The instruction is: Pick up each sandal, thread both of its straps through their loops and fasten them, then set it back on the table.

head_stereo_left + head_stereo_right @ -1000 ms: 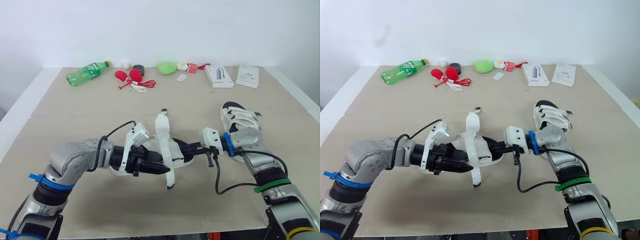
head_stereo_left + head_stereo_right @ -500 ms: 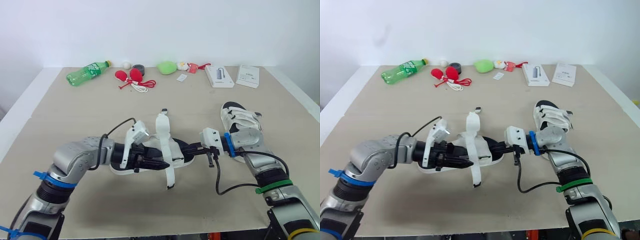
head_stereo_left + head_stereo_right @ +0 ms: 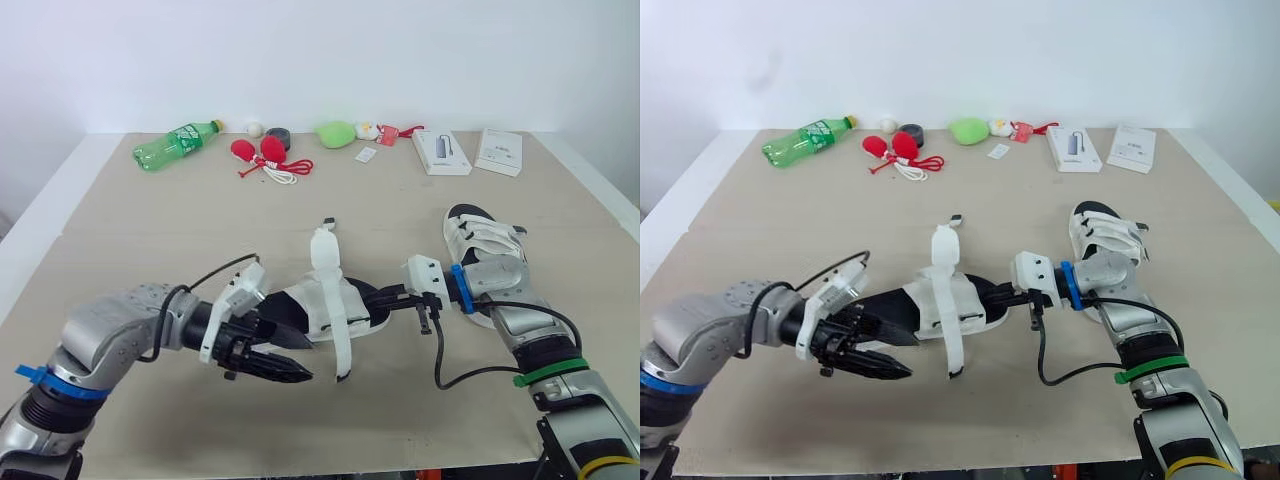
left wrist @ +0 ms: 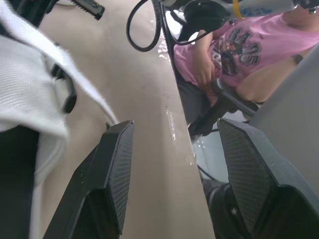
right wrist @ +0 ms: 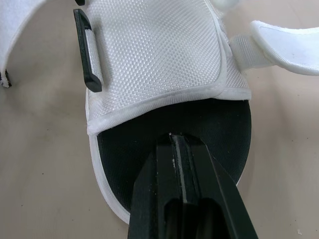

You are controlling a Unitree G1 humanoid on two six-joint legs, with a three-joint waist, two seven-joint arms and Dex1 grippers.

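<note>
Worktop [image 3: 150, 230]: tan, carries all items. Seated person in a pink shirt [image 4: 234, 45] is beyond its edge in the left wrist view.

Open sandal [image 3: 325, 305]: white upper, black footbed, at centre of the worktop between the two tools. One loose strap [image 3: 322, 250] stands upward; the other strap [image 3: 341, 350] hangs toward the near edge. Black loop [image 5: 87, 57] sits on the side of the upper.

Second sandal [image 3: 480, 245]: on the robot's right, straps lying closed across it, the right forearm over its near end.

Left tool [image 3: 290, 362]: fingers spread, nothing between them, just beside the near-left end of the open sandal.

Right tool [image 5: 172, 142]: fingers pressed together, tip resting on the black footbed at the open sandal's right end.

Far edge items: green bottle [image 3: 178, 146], two white boxes [image 3: 441, 152], red objects with a white cord [image 3: 262, 155], green object [image 3: 333, 134].
</note>
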